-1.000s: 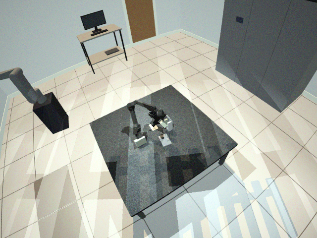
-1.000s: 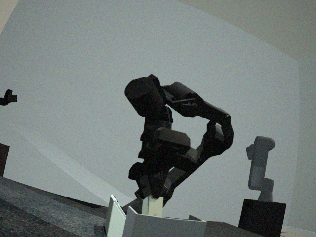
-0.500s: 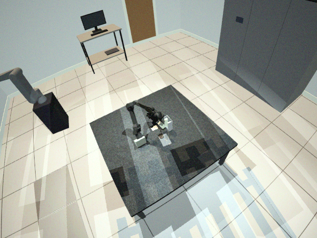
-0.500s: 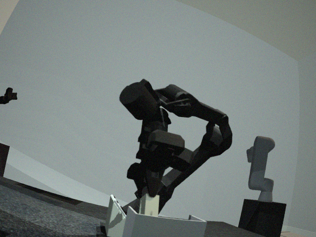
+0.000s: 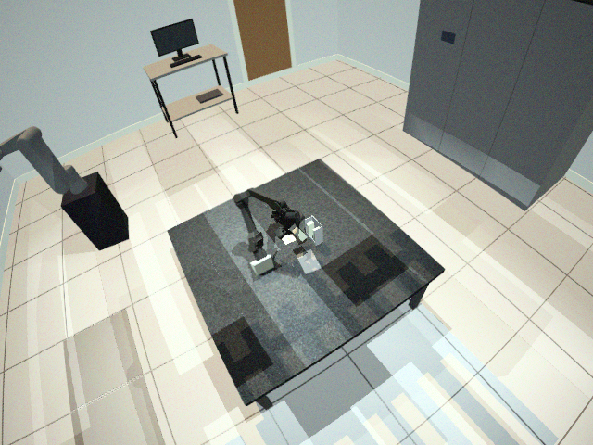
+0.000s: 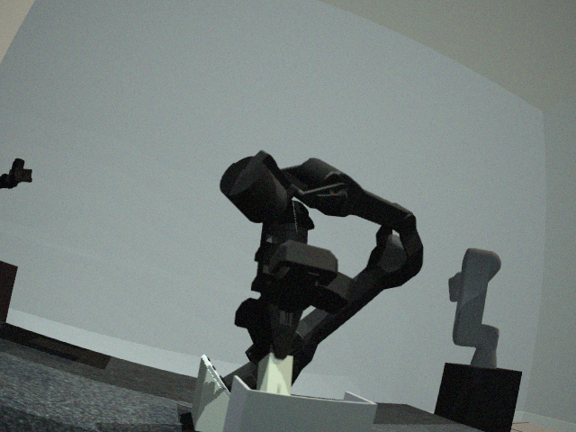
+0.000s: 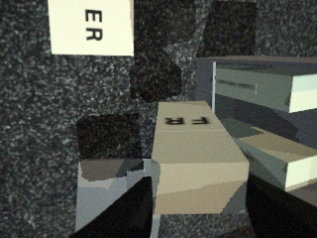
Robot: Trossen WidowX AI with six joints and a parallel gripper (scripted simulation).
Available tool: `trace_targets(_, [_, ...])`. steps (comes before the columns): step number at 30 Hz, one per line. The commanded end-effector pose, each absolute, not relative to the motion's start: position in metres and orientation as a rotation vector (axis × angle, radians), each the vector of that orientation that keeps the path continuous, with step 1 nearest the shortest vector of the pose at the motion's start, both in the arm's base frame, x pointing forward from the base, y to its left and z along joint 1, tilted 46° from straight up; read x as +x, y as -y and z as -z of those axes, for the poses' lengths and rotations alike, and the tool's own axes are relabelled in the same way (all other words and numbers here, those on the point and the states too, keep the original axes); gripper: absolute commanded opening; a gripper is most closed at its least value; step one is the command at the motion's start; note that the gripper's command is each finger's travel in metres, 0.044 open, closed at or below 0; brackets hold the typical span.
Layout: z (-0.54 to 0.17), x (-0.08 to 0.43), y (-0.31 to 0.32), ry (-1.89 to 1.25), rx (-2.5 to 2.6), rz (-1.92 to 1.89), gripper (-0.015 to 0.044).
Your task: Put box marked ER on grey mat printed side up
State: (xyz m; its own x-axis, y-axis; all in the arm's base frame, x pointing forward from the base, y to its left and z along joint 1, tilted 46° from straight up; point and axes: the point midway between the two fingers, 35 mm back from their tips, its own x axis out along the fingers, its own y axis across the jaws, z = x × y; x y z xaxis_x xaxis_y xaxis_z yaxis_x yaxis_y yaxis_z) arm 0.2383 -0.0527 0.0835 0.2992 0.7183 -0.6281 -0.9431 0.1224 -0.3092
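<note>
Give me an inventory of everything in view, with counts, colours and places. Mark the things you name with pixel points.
table [image 5: 296, 311]: one, dark, mid-room
bin [image 5: 318, 236] [image 6: 302, 413] [image 7: 204, 81]: one, grey-white, on the table
standing boxes [image 7: 302, 91] [image 7: 301, 171]: two, pale, in the bin
gripped box [image 7: 198, 185] [image 6: 274, 376]: one, cream, between the fingers; first letter unclear
ER card [image 5: 283, 239] [image 7: 91, 25]: one, cream, on the table
mat [image 5: 309, 262]: one, light grey, on the table
block [image 5: 262, 264]: one, pale, by the arm's foot
desk [image 5: 184, 62]: one, tan, far wall
monitor [image 5: 174, 36]: one, dark, on the desk
keyboard [image 5: 185, 60]: one, black, before the monitor
door [image 5: 263, 38]: one, brown, far wall
cabinet [image 5: 484, 100]: one, grey, right
second arm [image 5: 43, 158] [image 6: 472, 301]: one, grey, on a black pedestal
robot arm [image 5: 246, 212] [image 6: 386, 209]: one, black
end effector [image 6: 281, 355] [image 7: 197, 184]: one, black, shut on the cream box
</note>
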Motion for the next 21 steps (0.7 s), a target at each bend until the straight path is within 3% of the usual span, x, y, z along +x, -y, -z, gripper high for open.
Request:
trace_targets(1, [-0.088,0.237,0.048,-0.365,-0.745,-1.254,0.0159])
trace_targets(21, [-0.094,0.233,0.029,-0.365,-0.744,-1.254,0.0159])
